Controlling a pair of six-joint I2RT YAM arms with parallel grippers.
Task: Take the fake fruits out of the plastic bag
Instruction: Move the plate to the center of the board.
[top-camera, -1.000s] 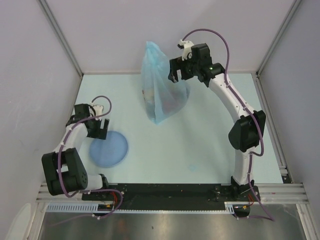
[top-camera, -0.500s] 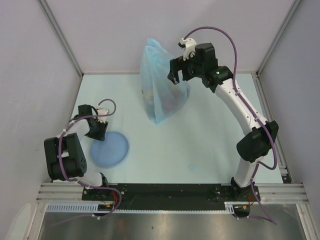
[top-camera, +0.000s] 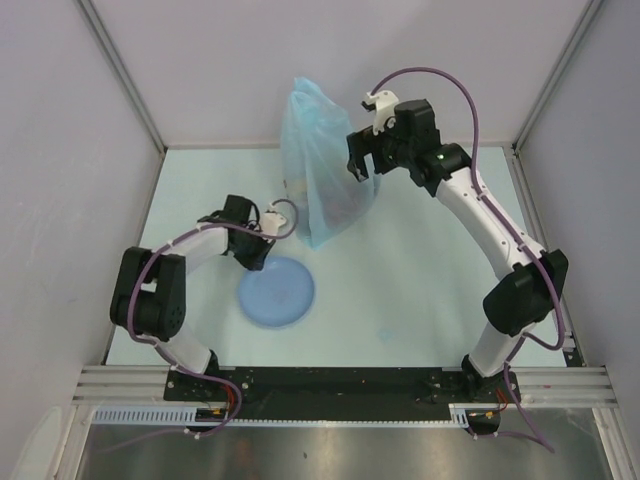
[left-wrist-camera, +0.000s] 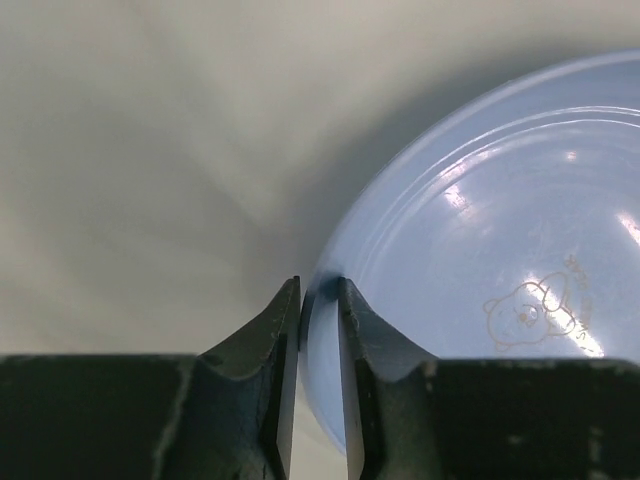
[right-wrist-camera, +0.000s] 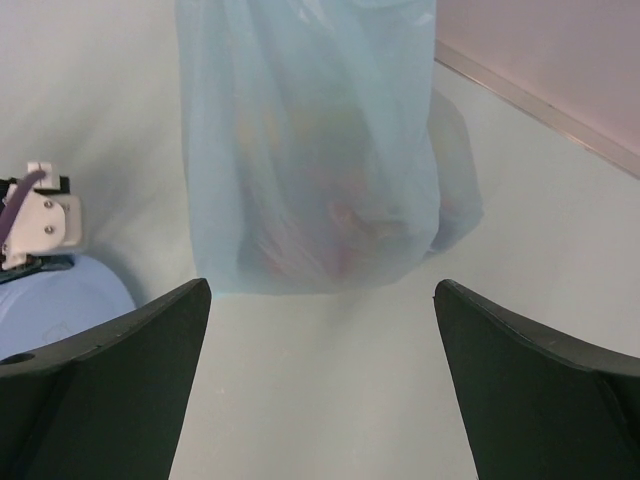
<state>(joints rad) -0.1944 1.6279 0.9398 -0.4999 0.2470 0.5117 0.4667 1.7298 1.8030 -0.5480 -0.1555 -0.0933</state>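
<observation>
Left gripper (left-wrist-camera: 318, 287) pinches the rim of the light-blue plate (left-wrist-camera: 470, 250); right gripper (right-wrist-camera: 322, 288), wide open and empty, should seize the plastic bag (right-wrist-camera: 300, 120) high, above the fake fruits (right-wrist-camera: 345, 225).

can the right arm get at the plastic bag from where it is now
Probably yes. The right gripper is open and faces the plastic bag, with only bare table between them. The left gripper is shut on the plate, off that path.

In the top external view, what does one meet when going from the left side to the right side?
Left arm's fingers → plastic bag → right arm's elbow joint. The plate and the right arm's fingers overlap these sideways, so they are left out.
</observation>
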